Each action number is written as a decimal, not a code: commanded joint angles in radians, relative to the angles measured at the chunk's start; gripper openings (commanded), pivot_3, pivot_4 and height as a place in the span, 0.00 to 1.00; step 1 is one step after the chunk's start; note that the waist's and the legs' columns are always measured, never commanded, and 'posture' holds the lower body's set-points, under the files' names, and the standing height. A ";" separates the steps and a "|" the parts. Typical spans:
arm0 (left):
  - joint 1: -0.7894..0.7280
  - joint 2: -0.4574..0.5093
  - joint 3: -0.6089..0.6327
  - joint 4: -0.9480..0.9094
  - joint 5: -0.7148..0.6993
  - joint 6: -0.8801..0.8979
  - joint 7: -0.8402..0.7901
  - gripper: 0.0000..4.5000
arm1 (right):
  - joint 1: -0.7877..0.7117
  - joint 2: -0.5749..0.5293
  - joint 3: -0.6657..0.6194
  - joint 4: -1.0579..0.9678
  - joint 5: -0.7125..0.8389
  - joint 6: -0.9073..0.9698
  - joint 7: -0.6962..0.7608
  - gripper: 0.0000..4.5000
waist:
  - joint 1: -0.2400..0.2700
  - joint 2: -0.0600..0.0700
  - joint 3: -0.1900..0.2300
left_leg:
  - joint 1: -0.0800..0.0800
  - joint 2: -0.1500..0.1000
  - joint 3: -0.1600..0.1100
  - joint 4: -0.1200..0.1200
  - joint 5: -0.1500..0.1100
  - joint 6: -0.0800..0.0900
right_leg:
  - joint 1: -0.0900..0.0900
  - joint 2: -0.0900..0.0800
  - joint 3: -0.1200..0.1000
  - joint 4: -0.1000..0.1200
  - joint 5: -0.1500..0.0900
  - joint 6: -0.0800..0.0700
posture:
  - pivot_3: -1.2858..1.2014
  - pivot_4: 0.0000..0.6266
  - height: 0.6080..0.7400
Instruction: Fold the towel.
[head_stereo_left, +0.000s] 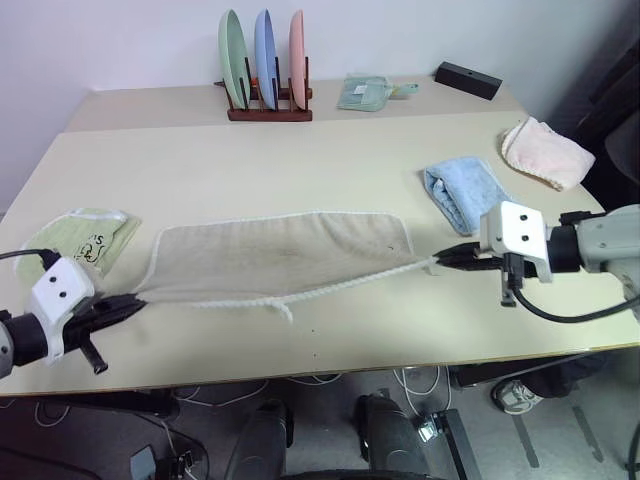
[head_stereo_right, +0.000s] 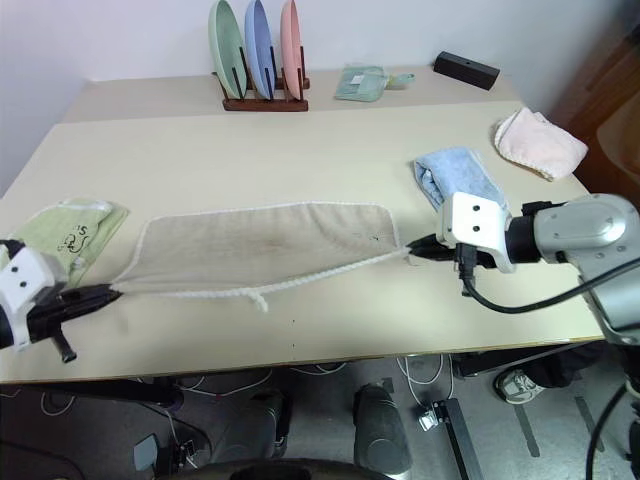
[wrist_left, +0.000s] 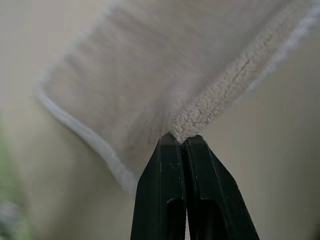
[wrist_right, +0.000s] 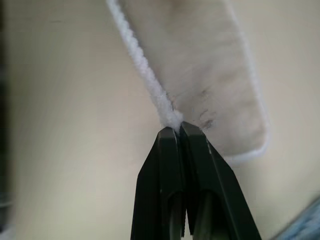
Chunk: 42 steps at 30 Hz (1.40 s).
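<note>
The towel (head_stereo_left: 280, 255) is a beige terry cloth with white corded edging, stretched flat across the middle of the table. My left gripper (head_stereo_left: 135, 304) is shut on the towel's near left corner (wrist_left: 182, 131), toward the table's left side. My right gripper (head_stereo_left: 440, 259) is shut on the towel's near right corner (wrist_right: 172, 119), where the white cord runs taut toward it. The towel hangs stretched between both grippers, its front edge slightly raised.
A pale green towel (head_stereo_left: 85, 240) lies at the left edge, a folded light blue towel (head_stereo_left: 465, 190) right of the beige one, a pink cloth (head_stereo_left: 545, 150) at the far right. A plate rack (head_stereo_left: 265, 70), a green dustpan (head_stereo_left: 365, 92) and a black box (head_stereo_left: 468, 78) stand at the back.
</note>
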 joint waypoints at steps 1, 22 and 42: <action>-0.050 0.025 0.024 0.027 0.005 0.002 0.024 0.00 | -0.055 0.025 0.001 0.016 -0.031 -0.024 -0.038 0.01 | 0.000 0.000 0.000 | 0.000 0.000 0.000 0.000 0.000 0.000 | 0.000 0.000 0.000 0.000 0.000 0.000 | 0.52 0.24 1.00; -0.606 -0.061 -0.403 0.639 0.263 -0.264 0.222 0.00 | -0.610 0.479 0.306 1.051 -0.474 -0.596 -0.194 0.01 | -0.012 0.000 0.000 | -0.004 -0.001 0.000 -0.006 0.001 -0.001 | -0.010 0.000 0.001 0.002 0.004 0.006 | 0.52 0.24 1.00; -0.797 -0.159 -0.412 0.921 0.289 -0.382 0.338 0.41 | -0.665 0.544 0.282 1.275 -0.542 -0.703 -0.288 0.00 | -0.012 0.000 0.000 | -0.004 -0.001 0.000 -0.006 0.003 -0.004 | -0.010 0.001 0.001 0.004 0.004 0.006 | 0.52 0.24 1.00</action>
